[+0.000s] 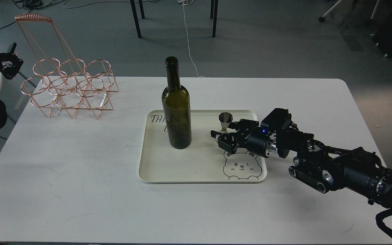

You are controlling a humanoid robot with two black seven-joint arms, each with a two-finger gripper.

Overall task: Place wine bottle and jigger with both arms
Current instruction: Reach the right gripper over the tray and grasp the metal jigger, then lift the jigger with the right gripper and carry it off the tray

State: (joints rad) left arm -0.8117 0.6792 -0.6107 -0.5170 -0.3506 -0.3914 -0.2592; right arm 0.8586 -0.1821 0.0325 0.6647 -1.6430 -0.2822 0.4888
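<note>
The broad white rounded-corner tabletop [80, 177] carries everything, and my black right arm [335, 166] reaches across it from about four o'clock. At the tabletop's ten o'clock corner stands a copper wire bottle rack [70, 90] with ringed cells, well apart from the work. In the middle lies the cream rectangular tray [168, 170] with a bear drawn at its five o'clock corner. On it the tall dark olive-green glass wine bottle [177, 109] stands upright at the tray's ten o'clock, and the small shiny steel hourglass jigger [225, 123] stands upright near the tray's two o'clock edge. My right gripper [224, 135] sits just beside the jigger with its fingers spread apart, grasping nothing; the jigger looks free of them. My left gripper [10, 63] hangs off the tabletop's edge at ten o'clock, too dark to tell how its fingers stand. I judge the jigger not yet placed; next I should take hold of it with my right gripper.
</note>
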